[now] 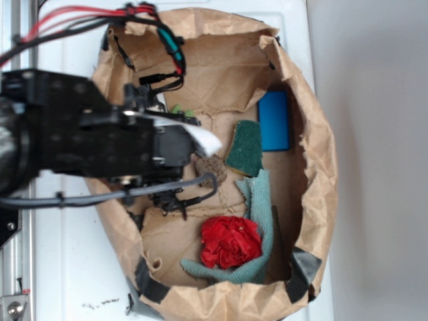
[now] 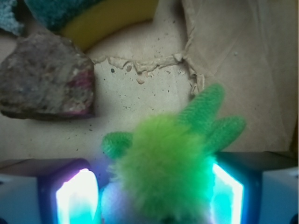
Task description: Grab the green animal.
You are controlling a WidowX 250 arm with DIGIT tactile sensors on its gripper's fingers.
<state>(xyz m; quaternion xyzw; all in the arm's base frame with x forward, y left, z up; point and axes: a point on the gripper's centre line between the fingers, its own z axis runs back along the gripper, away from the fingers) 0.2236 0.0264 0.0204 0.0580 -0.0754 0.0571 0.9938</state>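
In the wrist view the green animal (image 2: 168, 168) sits squarely between the lit fingers of the gripper (image 2: 154, 196), limbs pointing away, jaws apart though seemingly close to touching its fuzz.

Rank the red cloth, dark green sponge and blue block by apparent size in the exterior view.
1. Red cloth, largest.
2. Blue block and dark green sponge look about alike; the block's far edge is shadowed, so I won't rank them.
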